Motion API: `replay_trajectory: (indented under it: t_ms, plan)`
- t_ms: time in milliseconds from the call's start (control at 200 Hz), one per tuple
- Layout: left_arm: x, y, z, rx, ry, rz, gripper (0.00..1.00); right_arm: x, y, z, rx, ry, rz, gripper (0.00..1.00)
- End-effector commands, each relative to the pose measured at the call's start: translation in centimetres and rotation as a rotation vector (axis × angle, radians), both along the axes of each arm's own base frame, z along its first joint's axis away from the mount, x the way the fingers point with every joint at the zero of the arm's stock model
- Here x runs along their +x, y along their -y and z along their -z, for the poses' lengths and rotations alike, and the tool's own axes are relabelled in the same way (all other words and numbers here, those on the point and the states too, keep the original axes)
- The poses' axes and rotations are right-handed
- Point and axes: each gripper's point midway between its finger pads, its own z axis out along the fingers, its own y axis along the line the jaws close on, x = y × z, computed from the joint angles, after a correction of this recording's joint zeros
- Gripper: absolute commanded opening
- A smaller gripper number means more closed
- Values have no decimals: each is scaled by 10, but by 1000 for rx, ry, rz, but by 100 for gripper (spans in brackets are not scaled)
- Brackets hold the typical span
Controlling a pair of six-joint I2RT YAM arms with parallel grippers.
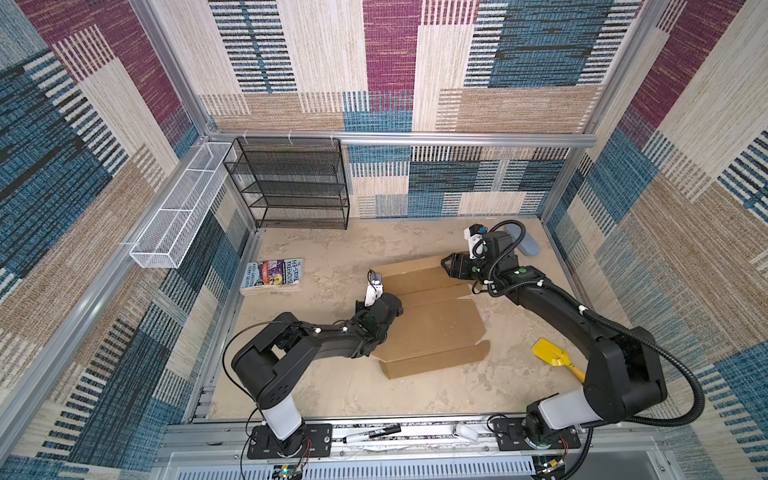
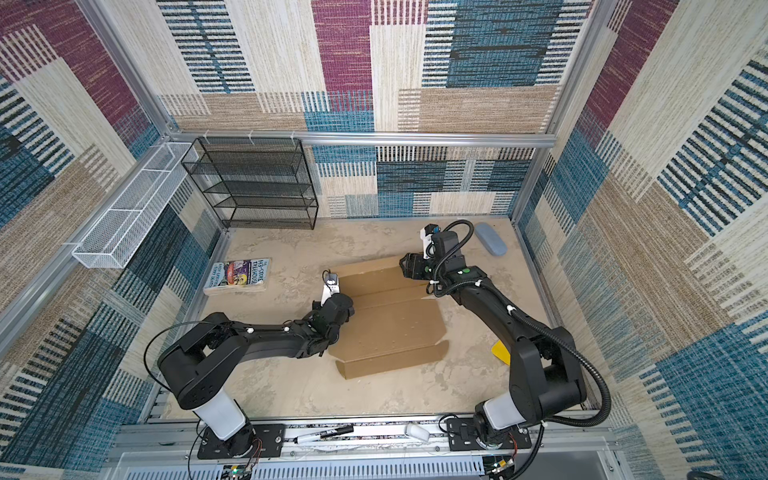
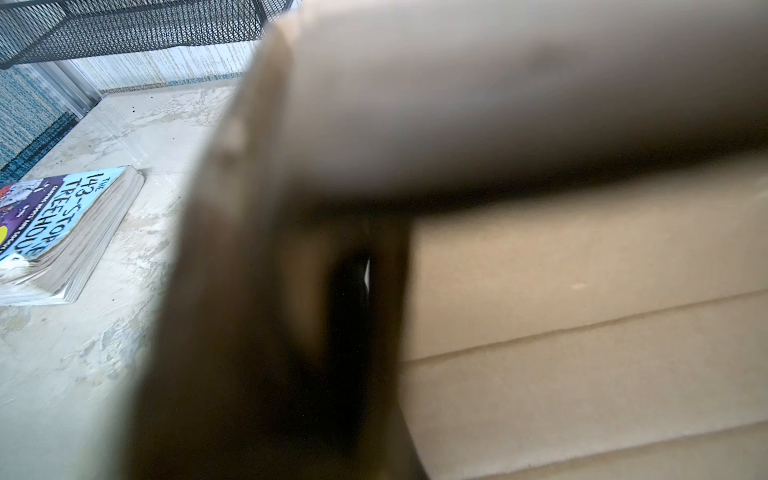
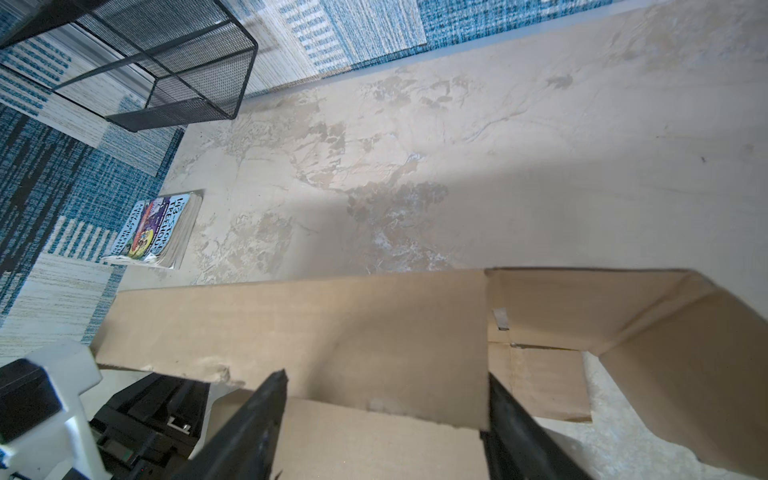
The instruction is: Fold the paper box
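The paper box (image 1: 436, 320) (image 2: 395, 320) is a brown cardboard sheet with creased flaps, lying mid-table in both top views. Its far panel (image 4: 332, 332) is tipped up. My left gripper (image 1: 395, 309) (image 2: 350, 309) sits at the sheet's left edge. In the left wrist view a blurred raised flap (image 3: 257, 249) stands right against the lens and hides the jaws, which are shut on it. My right gripper (image 1: 446, 266) (image 2: 404, 266) (image 4: 386, 376) is at the far right corner. It is open, with its two black fingers (image 4: 266, 411) wide apart in front of the raised far panel.
A colourful book (image 1: 272, 276) lies at the left. A black mesh shelf (image 1: 291, 183) and a white wire basket (image 1: 178, 208) stand at the back left. A blue-grey case (image 1: 528, 243) lies at the back right, a yellow scoop (image 1: 550, 353) at the right, and a marker (image 1: 370, 434) on the front rail.
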Motion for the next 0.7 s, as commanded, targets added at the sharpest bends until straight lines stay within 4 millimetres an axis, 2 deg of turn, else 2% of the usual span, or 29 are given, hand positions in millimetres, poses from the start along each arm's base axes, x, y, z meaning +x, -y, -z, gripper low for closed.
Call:
replay_trajectory:
  t_ms: [0, 160, 436, 536, 696]
  plan:
    - [0, -5, -3, 32, -1, -12, 0, -8, 7, -10, -22, 26, 12, 82]
    - [-1, -7, -5, 38, -1, -17, 0, -28, 17, -4, -42, 4, 24, 88]
    - [-1, -10, 0, 51, -46, -33, 0, -60, 27, 45, -42, -86, 43, 90]
    - [0, -9, 4, 55, -60, -30, 0, -63, 28, 65, -46, -119, 51, 90]
    - [0, -9, 3, 50, -65, -31, 0, -57, 31, 92, -84, -159, 70, 90]
